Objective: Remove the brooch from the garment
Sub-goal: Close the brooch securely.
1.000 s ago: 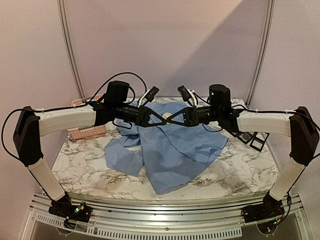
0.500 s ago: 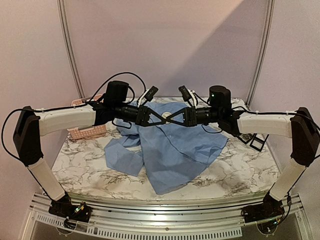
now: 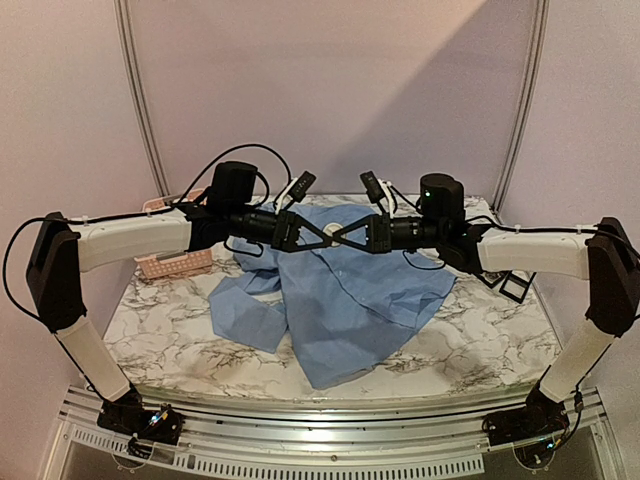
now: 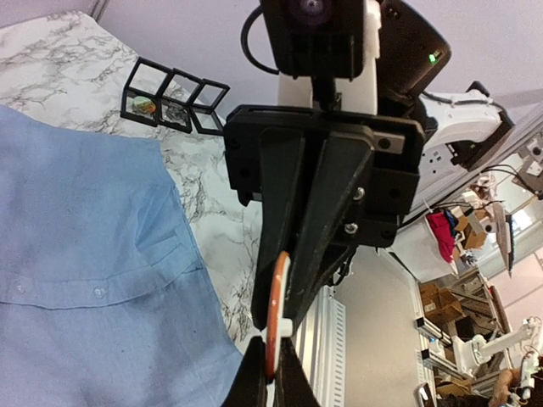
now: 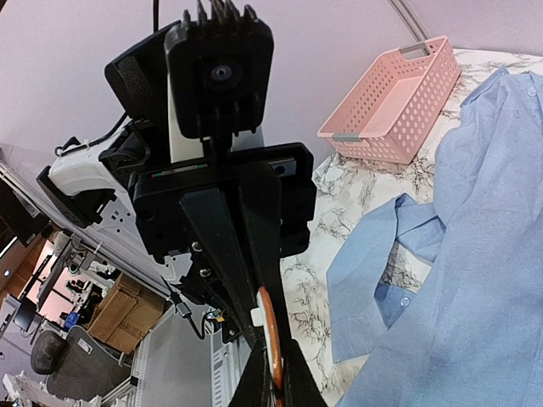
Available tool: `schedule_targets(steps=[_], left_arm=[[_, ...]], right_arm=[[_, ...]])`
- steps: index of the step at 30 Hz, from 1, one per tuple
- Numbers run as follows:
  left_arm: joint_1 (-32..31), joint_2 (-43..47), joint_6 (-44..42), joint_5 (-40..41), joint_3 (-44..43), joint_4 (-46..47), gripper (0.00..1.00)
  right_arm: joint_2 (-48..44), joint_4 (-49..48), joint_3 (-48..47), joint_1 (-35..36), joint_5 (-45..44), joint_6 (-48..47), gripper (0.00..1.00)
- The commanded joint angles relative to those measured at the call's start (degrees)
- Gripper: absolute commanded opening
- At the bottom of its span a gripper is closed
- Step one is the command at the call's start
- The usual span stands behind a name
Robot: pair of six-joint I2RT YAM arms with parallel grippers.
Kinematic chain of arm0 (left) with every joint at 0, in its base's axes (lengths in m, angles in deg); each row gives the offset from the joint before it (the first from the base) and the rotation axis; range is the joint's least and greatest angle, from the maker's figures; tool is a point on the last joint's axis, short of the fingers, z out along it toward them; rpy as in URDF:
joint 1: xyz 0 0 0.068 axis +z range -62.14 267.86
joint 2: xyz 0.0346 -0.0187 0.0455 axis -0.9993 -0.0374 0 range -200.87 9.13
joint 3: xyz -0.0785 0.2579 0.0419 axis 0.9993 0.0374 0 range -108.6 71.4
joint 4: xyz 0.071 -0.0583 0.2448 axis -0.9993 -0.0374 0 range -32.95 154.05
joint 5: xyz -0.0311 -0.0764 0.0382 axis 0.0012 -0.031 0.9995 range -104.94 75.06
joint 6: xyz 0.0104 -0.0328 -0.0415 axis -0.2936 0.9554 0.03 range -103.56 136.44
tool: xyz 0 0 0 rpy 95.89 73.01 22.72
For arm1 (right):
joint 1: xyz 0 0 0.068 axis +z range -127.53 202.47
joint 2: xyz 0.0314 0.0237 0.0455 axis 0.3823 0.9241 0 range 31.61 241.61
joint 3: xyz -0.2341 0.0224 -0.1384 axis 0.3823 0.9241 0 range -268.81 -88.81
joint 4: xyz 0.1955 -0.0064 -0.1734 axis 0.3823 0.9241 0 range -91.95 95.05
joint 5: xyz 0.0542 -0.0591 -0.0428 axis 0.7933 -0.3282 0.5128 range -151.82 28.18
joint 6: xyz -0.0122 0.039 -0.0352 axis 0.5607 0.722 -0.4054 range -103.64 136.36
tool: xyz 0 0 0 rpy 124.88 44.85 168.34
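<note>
Brooch (image 4: pixel 273 314) edge-on, clamped by left jaws and right jaws meeting tip to tip, above garment (image 3: pixel 340 290)

Bench (image 3: pixel 480 335): white marble-pattern top, grey veining, fills centre. Metal rail (image 3: pixel 330 415) along near edge, 6 o'clock. Plain pale lilac-pink walls (image 3: pixel 330 90) all round. Slim grey pole (image 3: pixel 143 100) at 11 o'clock, second pole (image 3: pixel 527 100) at 1 o'clock. Diagonal shadow across back wall, brighter patch toward 1 o'clock. Wrist views: workshop beyond bench, cardboard boxes (image 4: pixel 439 297), office chair (image 5: pixel 51 354).
</note>
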Motion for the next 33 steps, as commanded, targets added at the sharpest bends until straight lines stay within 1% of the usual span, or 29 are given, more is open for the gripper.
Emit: schedule_targets(steps=[1, 7, 12, 17, 18, 23, 28, 33], left_arm=[[-1.00, 0.49, -0.70, -3.23, 0.42, 0.48, 0.00], [-1.00, 0.51, -0.73, -3.30, 0.41, 0.49, 0.00], [-0.92, 0.42, -0.58, -2.87, 0.42, 0.55, 0.00], [-0.66, -0.12, -1.43, -0.67, -0.19, -1.26, 0.00], [-0.59, -0.29, -1.63, -0.31, -0.39, -3.29, 0.00], [-0.06, -1.54, -2.07, 1.50, -1.47, -6.40, 0.00], [0.23, -2.81, -2.25, 2.43, -2.23, -8.32, 0.00], [0.31, -3.42, -2.68, 2.82, -2.69, -9.53, 0.00]], right_arm=[[-0.63, 1.87, 0.77, -1.32, -11.86, 1.88, 0.00], [-0.87, 4.06, 0.38, -1.29, -15.64, 1.94, 0.00], [-1.62, 3.69, 1.45, -1.30, -17.66, 2.15, 0.00], [-2.66, 1.54, 2.71, -1.28, -16.65, 2.15, 0.00], [-2.79, 0.92, 3.12, -1.32, -16.41, 2.15, 0.00], [-4.45, -2.44, 4.70, -1.29, -14.61, 2.07, 0.01], [-5.04, -5.45, 4.77, -1.24, -9.29, 1.07, 0.06], [-4.33, -4.83, 3.26, -1.27, -4.61, 0.43, 0.16]])
